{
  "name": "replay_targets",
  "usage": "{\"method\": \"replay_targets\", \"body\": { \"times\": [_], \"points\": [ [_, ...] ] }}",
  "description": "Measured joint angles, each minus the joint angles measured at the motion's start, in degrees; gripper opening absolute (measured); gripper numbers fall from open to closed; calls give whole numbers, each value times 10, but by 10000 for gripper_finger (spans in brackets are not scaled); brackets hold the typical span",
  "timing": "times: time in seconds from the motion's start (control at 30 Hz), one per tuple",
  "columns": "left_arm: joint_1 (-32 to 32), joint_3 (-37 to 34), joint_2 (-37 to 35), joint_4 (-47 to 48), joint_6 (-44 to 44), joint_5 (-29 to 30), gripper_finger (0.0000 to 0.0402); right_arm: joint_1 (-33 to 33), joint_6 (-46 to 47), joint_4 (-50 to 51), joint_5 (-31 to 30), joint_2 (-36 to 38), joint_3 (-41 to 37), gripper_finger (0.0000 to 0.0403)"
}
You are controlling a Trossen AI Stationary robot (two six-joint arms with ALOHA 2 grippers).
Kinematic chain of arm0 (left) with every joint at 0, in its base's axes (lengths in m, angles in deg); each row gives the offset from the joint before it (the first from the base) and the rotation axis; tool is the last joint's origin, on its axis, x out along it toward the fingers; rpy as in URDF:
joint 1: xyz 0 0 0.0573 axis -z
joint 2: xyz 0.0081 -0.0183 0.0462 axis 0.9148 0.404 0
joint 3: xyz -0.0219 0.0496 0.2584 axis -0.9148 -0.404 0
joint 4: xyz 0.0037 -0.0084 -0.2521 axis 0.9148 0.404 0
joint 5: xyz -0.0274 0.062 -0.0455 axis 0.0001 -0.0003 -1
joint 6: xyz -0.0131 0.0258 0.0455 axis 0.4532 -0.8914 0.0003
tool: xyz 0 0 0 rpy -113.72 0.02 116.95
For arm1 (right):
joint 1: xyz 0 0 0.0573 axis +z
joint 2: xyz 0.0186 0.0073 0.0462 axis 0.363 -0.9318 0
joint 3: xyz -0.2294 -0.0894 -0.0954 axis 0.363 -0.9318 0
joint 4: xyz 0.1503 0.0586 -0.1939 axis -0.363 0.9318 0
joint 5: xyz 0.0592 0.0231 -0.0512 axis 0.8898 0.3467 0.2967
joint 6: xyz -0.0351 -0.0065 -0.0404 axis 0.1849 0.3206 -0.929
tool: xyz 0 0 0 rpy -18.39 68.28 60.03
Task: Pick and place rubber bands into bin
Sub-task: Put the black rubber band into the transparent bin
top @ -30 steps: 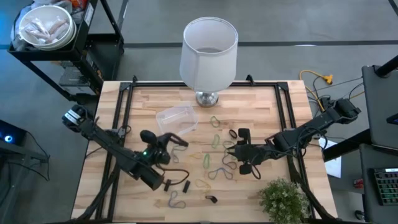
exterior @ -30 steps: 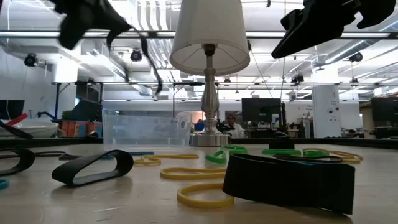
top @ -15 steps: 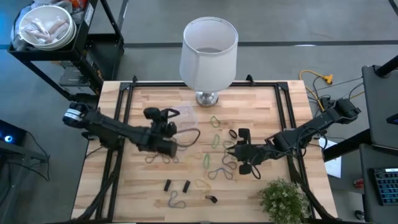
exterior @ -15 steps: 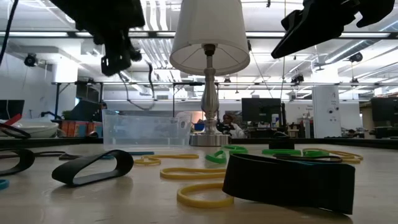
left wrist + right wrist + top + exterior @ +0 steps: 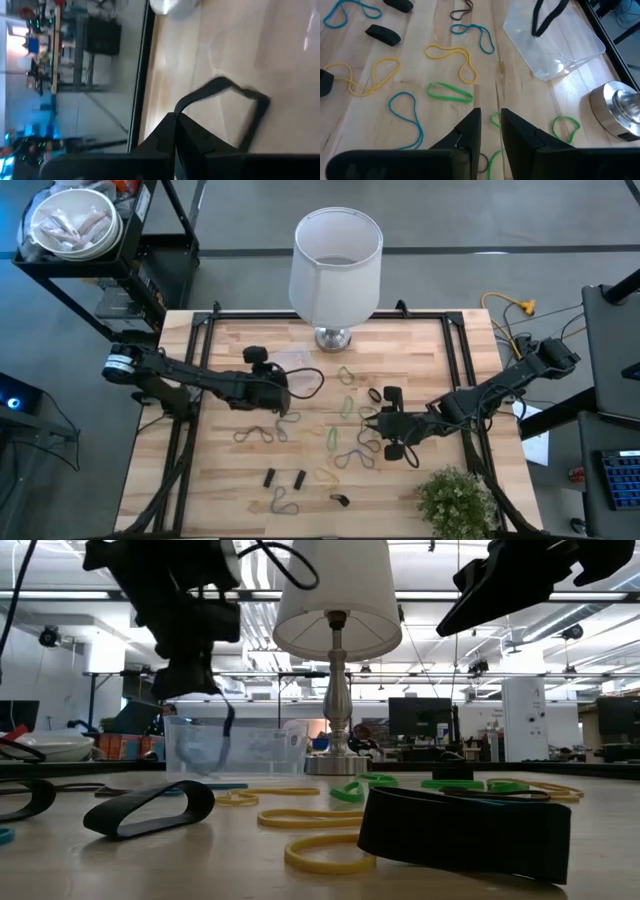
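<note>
The left pincer [image 5: 283, 383] is pinched shut on a thin black rubber loop [image 5: 306, 380], which hangs limp from the fingertips over the small clear plastic bin [image 5: 555, 42]. In the right wrist view the black rubber loop [image 5: 546, 17] dangles just above the bin's open mouth, and in the low view the black rubber loop [image 5: 228, 720] droops in front of the bin's wall [image 5: 250, 747]. It looks light and floppy, so it will probably fall straight down once let go, though a soft band can cling to a pad.

The left arm reaches in from the desk's left edge, stretched nearly level across the light wooden desk [image 5: 420, 350], its wrist over the bin just in front of the base of the white-shaded lamp [image 5: 335, 255].

The other rubber bands, in yellow [image 5: 451, 55], green [image 5: 449, 92], blue [image 5: 405, 117] and black [image 5: 383, 35], lie scattered over the desk's middle and front, well apart from the bin. Being flat against the wood, each thin one is best taken where a strand curves clear of its neighbours, with the fingertips pressed to the wood on either side.

The right pincer [image 5: 490, 127] hovers high over the bands near the desk's right side, its jaws narrowly apart and holding nothing, with the arm folded in from the right edge beside a small green potted plant [image 5: 455, 500].
</note>
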Motion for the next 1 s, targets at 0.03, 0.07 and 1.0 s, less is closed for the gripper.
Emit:
{"method": "replay_targets", "body": {
  "times": [0.03, 0.07, 1.0],
  "points": [
    [-1, 0, 0, -15, -13, 0, 0, 0, 4, 0, 0, 0, 0, 68],
    [-2, 0, 0, -30, -24, 0, 0, 0, 9, 0, 0, 0, 0, 68],
    [-31, -2, -14, -65, -60, -135, 108, 0, 14, -1, 1, 0, -8, 68]
  ]
}}
